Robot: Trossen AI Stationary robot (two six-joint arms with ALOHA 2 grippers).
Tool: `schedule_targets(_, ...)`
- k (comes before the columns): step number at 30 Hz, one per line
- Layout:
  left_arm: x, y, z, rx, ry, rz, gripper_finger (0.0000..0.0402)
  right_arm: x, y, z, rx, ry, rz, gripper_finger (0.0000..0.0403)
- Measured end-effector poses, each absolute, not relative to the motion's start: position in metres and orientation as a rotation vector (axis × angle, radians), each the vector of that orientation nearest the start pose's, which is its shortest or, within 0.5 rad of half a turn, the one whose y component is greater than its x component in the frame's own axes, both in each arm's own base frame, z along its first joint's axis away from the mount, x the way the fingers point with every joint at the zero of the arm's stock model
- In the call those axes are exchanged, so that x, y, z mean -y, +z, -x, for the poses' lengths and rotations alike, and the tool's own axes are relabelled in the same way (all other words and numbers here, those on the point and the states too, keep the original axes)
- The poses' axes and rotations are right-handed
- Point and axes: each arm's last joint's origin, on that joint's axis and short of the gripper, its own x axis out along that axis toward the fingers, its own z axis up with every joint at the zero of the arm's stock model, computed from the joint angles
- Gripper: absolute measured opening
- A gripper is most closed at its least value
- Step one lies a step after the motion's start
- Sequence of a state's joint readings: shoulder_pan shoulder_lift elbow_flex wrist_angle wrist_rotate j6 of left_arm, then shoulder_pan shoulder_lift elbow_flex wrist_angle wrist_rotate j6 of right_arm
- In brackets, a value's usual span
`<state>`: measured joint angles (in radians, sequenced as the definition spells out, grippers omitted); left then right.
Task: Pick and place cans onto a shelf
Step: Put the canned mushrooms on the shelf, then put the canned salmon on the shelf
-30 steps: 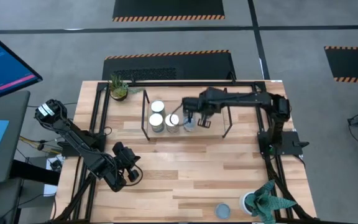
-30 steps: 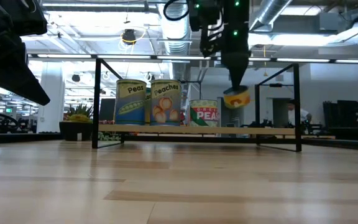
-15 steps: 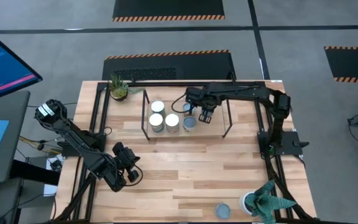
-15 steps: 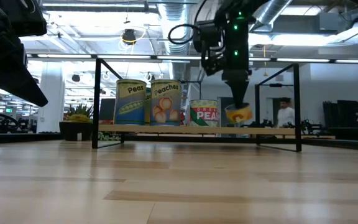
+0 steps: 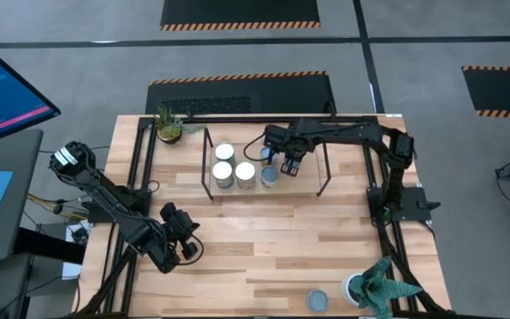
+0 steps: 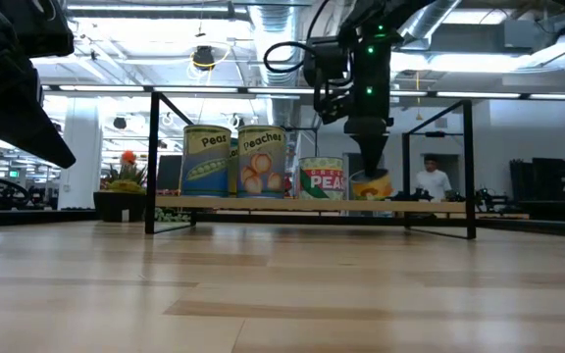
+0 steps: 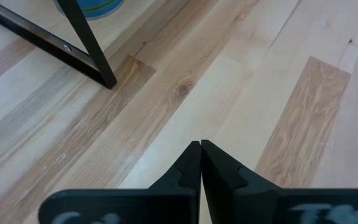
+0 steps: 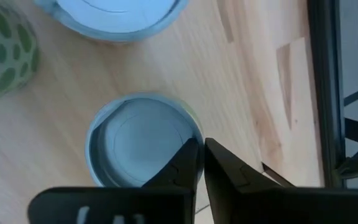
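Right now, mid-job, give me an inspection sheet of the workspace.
Surface: wooden table, bare in the middle.
Job's things: several cans stand on the shelf; a loose can sits on the table beside a corner plant.
Clutter: that plant, plus a second plant at the opposite corner.
Grippers: right pincer over the yellow can on the shelf board; left pincer shut, empty, over bare table.
Cables: a bundle off the table's left side.
Surroundings: monitor beside the table; a person beyond the shelf.
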<state>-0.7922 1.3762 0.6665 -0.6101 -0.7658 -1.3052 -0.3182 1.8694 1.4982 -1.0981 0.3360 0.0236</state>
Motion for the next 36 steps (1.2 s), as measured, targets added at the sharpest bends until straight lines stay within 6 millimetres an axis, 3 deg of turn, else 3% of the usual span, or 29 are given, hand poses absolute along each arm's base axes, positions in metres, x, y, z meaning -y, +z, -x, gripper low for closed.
schedule_targets(9, 0.140, 0.163, -0.166, -0.733, 0.533, 0.286, 0.0000, 0.122, 0.228, -0.336, -1.479, -0.570, -0.026, 0.0053)
schedule_targets(26, 0.140, 0.163, -0.166, -0.732, 0.533, 0.286, 0.0000, 0.122, 0.229, -0.336, -1.483, -0.558, -0.036, 0.0102)
schedule_targets(36, 0.140, 0.163, -0.166, -0.732, 0.533, 0.286, 0.0000, 0.113, 0.271, -0.337, -1.509, -0.556, -0.050, 0.0102)
